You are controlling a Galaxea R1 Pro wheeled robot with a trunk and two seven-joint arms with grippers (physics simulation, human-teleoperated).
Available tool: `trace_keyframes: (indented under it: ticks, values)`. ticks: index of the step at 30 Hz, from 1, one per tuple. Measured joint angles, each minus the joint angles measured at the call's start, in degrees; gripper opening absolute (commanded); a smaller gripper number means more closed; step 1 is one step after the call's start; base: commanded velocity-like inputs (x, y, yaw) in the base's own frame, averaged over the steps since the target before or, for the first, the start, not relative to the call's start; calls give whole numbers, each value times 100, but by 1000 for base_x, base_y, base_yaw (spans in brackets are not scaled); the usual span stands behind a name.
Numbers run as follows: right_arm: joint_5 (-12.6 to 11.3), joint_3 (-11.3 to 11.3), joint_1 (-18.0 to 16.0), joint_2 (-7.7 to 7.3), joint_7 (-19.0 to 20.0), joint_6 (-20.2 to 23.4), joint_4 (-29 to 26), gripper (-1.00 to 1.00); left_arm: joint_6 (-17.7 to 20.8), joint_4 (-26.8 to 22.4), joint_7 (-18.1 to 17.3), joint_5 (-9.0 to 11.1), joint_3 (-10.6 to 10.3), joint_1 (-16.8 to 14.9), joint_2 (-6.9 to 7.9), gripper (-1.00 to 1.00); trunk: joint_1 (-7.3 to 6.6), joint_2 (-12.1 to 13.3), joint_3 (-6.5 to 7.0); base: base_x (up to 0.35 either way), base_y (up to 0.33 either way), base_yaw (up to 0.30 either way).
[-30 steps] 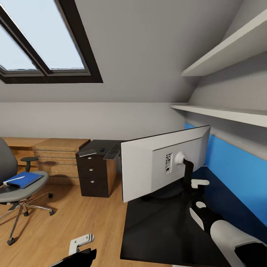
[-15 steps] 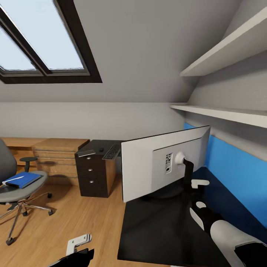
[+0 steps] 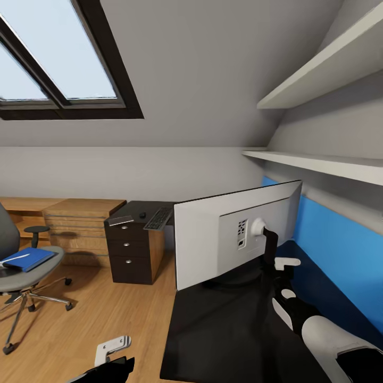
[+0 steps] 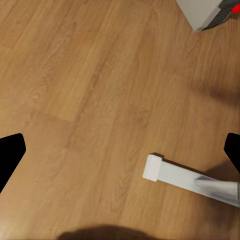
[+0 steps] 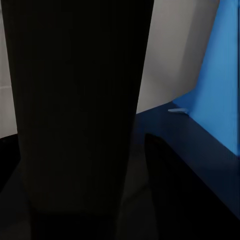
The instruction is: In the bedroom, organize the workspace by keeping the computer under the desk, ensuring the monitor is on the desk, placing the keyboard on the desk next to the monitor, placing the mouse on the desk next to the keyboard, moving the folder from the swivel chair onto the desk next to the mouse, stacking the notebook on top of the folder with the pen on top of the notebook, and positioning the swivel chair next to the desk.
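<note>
Glossy black desk (image 3: 223,330) lies beneath the held-up monitor (image 3: 213,239), its stand in the right claw (image 3: 277,271); left claw (image 4: 120,150) apart.

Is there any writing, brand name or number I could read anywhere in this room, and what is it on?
No readable text anywhere.
The monitor's white back has a small panel of dark marks, too small to read.
The blue folder on the chair: no lettering visible.
The keyboard: keys too small to read.
</note>
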Motion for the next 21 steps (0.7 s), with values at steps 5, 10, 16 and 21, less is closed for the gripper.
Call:
trace_keyframes:
  ticks: [5,10,16,21]
  values:
    - [5,-5,1,-3,-2,-2,3,-100,2,0,4,0,1,0,0,100,0,0,0,0,-138,0]
    - [5,-7,2,-6,1,1,0,-100,2,-1,8,1,3,0,0,100,0,0,0,0,-21,0]
    - [6,-7,2,-7,0,2,0,-100,2,-1,10,1,3,0,0,100,0,0,0,0,-2,0]
    - [-4,1,0,-3,-5,-7,9,-100,2,-1,17,1,4,1,0,100,0,0,0,0,0,0]
